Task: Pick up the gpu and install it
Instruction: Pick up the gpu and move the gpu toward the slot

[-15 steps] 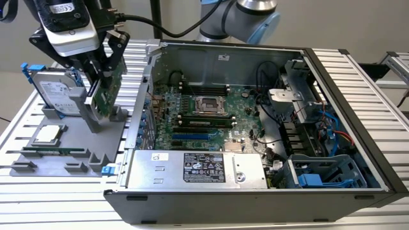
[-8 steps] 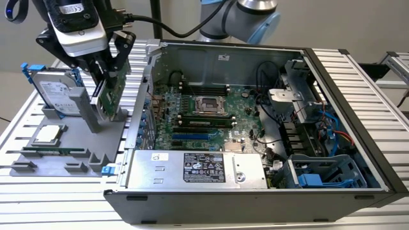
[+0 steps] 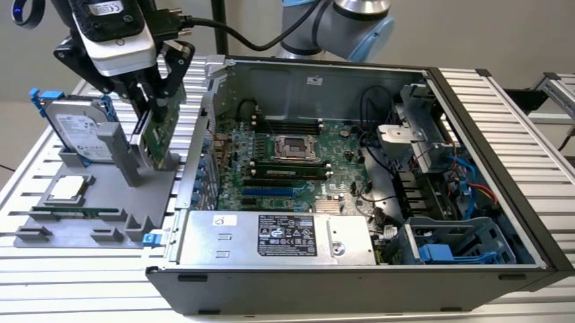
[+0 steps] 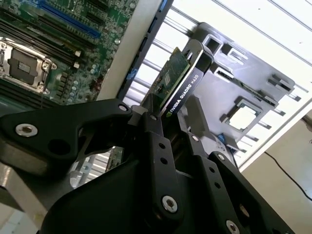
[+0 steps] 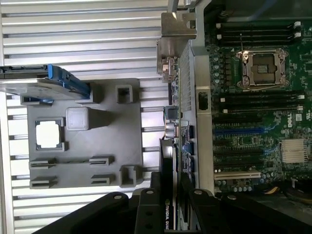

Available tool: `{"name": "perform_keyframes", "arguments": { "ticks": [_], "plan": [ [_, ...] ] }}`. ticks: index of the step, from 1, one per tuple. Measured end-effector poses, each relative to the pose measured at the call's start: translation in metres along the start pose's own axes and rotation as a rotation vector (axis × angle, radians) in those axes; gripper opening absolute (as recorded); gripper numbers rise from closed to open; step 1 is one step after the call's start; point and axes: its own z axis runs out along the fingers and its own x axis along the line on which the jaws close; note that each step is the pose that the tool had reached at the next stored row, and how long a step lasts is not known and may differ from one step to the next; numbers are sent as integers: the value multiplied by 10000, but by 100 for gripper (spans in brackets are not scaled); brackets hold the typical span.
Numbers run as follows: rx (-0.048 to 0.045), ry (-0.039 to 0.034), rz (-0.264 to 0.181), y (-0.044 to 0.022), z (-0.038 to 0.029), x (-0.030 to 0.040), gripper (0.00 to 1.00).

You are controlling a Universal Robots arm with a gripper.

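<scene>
In the exterior view we saw the tool (image 3: 148,94) at the view's left, beside the open computer case (image 3: 359,296). Its two fingers were closed on the upper edge of the gpu (image 3: 164,131). The gpu stood on edge at the grey holder (image 3: 90,208) on the bench (image 3: 503,101), close to the case wall. A hard drive (image 3: 79,131) stood upright on the side away from the case. From this angle we could not tell whether the gpu's lower edge sat in the holder's slot or had cleared it.

In the second wrist view the tool (image 4: 173,129) pinched the gpu (image 4: 171,78) across its thickness. One finger lay against the green board and the other against the black cooler, with no slack between them. We judged this a sound hold. The card looked light and stiff, but its bare components and connector edge are likely fragile, so pressure belongs on the cooler shell and the plain rim of the board. The smooth plastic could slip if the card bound.

In the first wrist view the gpu (image 5: 184,92) ran edge-on away from the tool (image 5: 171,195), with its silver bracket (image 5: 168,53) at the far end. The motherboard (image 5: 253,122) lay alongside. The grip sat toward one end, and we thought this might let the bracket end twist under load.
</scene>
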Motion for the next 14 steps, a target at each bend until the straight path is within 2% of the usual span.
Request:
{"name": "perform_keyframes", "arguments": {
  "ticks": [9, 14],
  "plan": [
    [32, 64, 3, 10, -150, -23, 0],
    [99, 96, 2, 16, -188, -71, 0]
  ]
}}
